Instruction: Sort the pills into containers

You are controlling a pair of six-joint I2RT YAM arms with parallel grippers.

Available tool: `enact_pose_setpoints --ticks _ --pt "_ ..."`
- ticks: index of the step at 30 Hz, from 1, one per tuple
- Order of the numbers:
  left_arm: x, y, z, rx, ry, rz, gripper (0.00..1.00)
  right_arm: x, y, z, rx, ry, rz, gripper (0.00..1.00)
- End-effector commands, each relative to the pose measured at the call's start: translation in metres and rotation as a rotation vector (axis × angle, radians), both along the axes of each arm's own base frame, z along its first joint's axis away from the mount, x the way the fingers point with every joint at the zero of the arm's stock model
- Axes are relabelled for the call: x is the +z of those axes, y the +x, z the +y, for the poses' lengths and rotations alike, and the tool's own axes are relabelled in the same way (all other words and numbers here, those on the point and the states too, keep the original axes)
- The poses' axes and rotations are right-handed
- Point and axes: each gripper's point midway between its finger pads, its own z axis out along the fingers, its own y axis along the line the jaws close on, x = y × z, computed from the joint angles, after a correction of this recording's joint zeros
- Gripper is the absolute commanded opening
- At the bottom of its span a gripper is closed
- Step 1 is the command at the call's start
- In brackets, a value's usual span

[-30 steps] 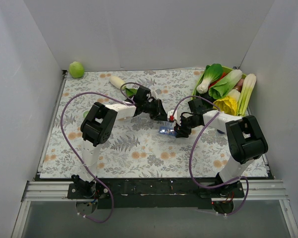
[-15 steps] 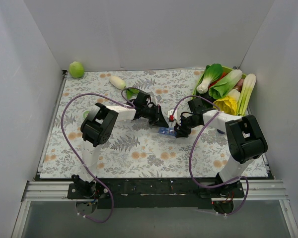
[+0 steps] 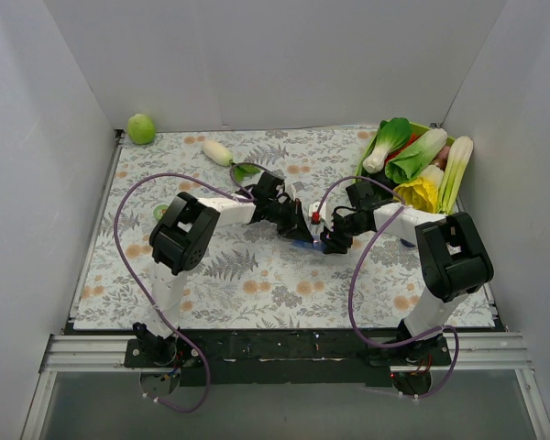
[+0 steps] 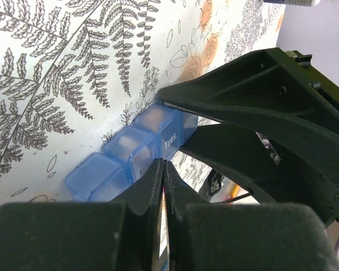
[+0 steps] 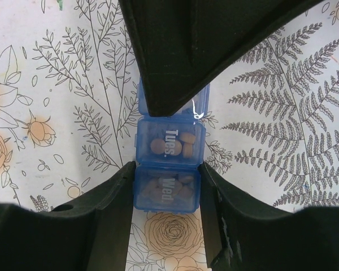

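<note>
Mid-table, on the fern-print cloth [image 5: 56, 84]: my right pincer [image 5: 167, 189] clamps the containers [image 5: 170, 148] at the Wed. cell. Left pincer [image 4: 164, 169] has its fingers together, tip against the strip. Pills [image 5: 158, 146] sit in Tues. and Wed.

Left pincer [image 4: 164, 165] tips pressed together, right pincer [image 5: 166, 169] gripping, part-closed

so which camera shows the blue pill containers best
Right wrist: it looks straight down on the containers, with Tues. and Wed. labels and brown pills readable. Left wrist shows them obliquely from the side; top external shows only a blue speck.
</note>
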Motion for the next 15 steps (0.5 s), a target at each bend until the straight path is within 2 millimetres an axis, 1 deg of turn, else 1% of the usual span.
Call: enact_pose_setpoints --ticks 1,2,4,5,7,9,12,15 --pt "0.034 0.013 -0.001 0.046 0.025 -0.101 0.00 -0.017 0.000 -0.010 -0.027 -0.073 0.020 0.31" --pt "0.042 0.020 -0.003 0.058 0.017 -0.124 0.00 -0.018 0.000 -0.010 -0.028 -0.073 0.022 0.30" --pt "0.053 0.025 -0.006 0.071 0.007 -0.144 0.00 -0.017 0.001 -0.009 -0.026 -0.072 0.018 0.30" --pt "0.066 0.030 -0.008 0.081 -0.010 -0.165 0.00 -0.017 0.001 -0.010 -0.027 -0.073 0.019 0.30" --pt "0.073 0.032 -0.010 0.088 -0.018 -0.177 0.00 -0.017 0.001 -0.010 -0.028 -0.074 0.019 0.31" --pt "0.086 0.035 -0.013 0.091 -0.042 -0.193 0.00 -0.018 0.000 -0.010 -0.028 -0.075 0.022 0.31" --pt "0.090 0.036 -0.013 0.096 -0.045 -0.196 0.00 -0.019 0.000 -0.010 -0.027 -0.079 0.022 0.31" --pt "0.086 0.034 -0.011 0.092 -0.033 -0.177 0.00 -0.019 0.000 -0.011 -0.031 -0.080 0.023 0.31"
